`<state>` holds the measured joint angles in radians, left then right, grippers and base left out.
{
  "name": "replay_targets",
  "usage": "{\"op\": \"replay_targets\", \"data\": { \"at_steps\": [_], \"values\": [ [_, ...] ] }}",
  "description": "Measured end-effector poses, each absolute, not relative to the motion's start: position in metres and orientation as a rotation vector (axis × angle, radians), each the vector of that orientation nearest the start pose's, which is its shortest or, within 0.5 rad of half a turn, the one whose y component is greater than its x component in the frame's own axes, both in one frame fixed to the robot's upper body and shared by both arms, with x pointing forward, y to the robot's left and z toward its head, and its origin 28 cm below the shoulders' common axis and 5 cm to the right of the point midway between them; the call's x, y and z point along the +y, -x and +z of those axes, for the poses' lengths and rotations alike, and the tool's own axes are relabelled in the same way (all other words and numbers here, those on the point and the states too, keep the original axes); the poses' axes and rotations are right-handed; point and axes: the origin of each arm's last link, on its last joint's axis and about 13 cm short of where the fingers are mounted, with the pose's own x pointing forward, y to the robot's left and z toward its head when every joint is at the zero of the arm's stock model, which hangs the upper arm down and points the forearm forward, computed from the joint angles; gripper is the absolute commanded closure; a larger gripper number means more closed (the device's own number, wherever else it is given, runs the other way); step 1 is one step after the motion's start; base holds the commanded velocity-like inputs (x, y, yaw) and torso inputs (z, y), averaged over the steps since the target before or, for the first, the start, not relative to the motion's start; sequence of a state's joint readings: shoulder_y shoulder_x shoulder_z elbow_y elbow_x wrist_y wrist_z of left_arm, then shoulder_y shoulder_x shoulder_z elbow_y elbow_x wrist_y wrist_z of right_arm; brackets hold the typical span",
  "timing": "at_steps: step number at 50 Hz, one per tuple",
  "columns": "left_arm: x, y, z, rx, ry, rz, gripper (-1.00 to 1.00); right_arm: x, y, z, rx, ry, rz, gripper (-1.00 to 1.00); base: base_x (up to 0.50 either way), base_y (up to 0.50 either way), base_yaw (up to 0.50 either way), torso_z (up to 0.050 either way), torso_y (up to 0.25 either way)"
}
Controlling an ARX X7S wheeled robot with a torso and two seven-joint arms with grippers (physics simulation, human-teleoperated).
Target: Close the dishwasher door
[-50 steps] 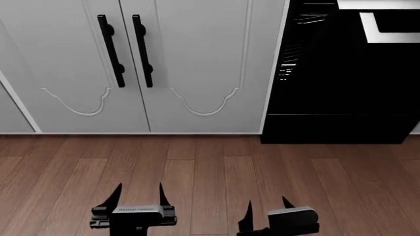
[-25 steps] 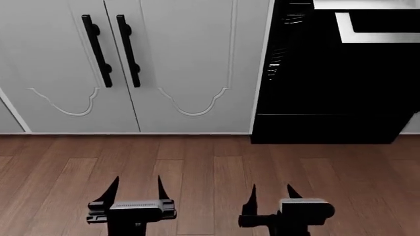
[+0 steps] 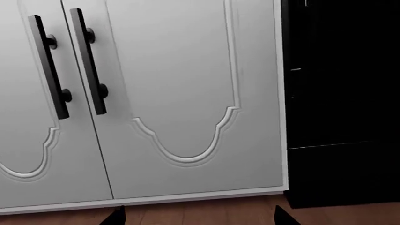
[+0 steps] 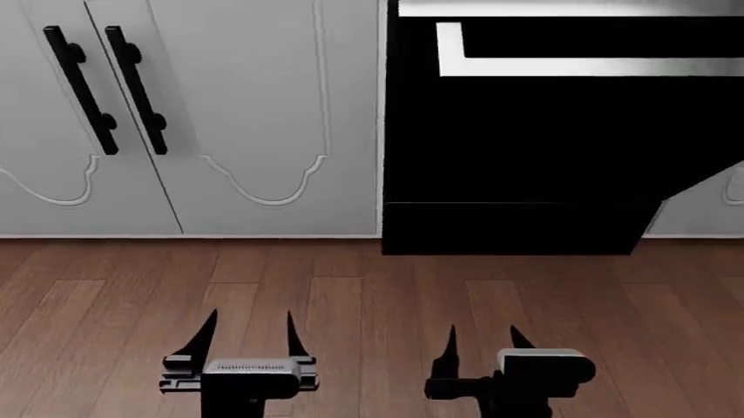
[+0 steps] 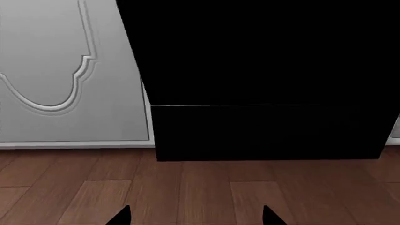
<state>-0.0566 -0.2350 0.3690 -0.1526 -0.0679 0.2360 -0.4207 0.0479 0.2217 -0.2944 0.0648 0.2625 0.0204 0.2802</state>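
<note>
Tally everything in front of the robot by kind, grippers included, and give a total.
Pale grey cabinet doors fully identifiable: 2
Black bar handles: 2
Black dishwasher: 1
Grippers, both with fingers apart: 2, left gripper, right gripper
Total: 7

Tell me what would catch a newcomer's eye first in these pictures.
The big glossy black dishwasher fills the upper right of the head view, with the silver-white strip of its door near the top. To its left stand pale grey cabinet doors with two black bar handles. Low over the wooden floor, the left gripper and right gripper hang open, holding nothing.
</note>
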Motion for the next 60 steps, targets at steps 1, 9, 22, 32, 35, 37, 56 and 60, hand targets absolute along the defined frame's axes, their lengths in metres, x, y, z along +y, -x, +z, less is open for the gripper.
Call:
{"op": "replay_targets", "data": {
  "at_steps": [1, 9, 22, 32, 35, 37, 56, 60],
  "values": [
    [0.1979, -0.2102, -0.0016, -0.115, -0.14, 0.062, -1.0, -0.0942, -0.2101, 0.001, 0.108, -0.007, -0.008, -1.0, 0.0, -0.5, 0.0, 0.0, 0.0],
    [0.1978, -0.2103, -0.0024, -0.113, -0.142, 0.063, -1.0, -0.0945, -0.2103, 0.0002, 0.11, -0.008, -0.005, -1.0, 0.0, -0.5, 0.0, 0.0, 0.0],
    [0.1976, -0.211, -0.0035, -0.111, -0.146, 0.067, -1.0, -0.0948, -0.2106, -0.0009, 0.112, -0.007, 0.0, -1.0, 0.0, -0.5, 0.0, 0.0, 0.0],
    [0.197, -0.2114, -0.0028, -0.116, -0.152, 0.067, -1.0, -0.0953, -0.211, -0.0006, 0.108, -0.002, 0.003, -1.0, 0.0, -0.5, 0.0, 0.0, 0.0],
    [0.1968, -0.2114, -0.0025, -0.118, -0.154, 0.066, -1.0, -0.0954, -0.211, -0.0004, 0.106, 0.0, 0.004, -1.0, 0.0, -0.5, 0.0, 0.0, 0.0],
    [0.1967, -0.2114, -0.0024, -0.119, -0.154, 0.066, -1.0, -0.0954, -0.2109, -0.0004, 0.106, 0.001, 0.005, -1.0, 0.0, -0.5, 0.0, 0.0, 0.0],
    [0.1964, -0.2118, -0.0033, -0.109, -0.131, 0.062, -1.0, -0.0941, -0.2114, 0.0009, 0.082, 0.034, 0.012, -1.0, 0.01, -0.34, 0.0, 0.0, 0.0],
    [0.1971, -0.2125, -0.0029, -0.107, -0.124, 0.063, -1.0, -0.0924, -0.2108, 0.0029, 0.058, 0.042, 0.02, -1.0, 0.05, 0.0, 0.0, 0.0, 0.0]
  ]
}}
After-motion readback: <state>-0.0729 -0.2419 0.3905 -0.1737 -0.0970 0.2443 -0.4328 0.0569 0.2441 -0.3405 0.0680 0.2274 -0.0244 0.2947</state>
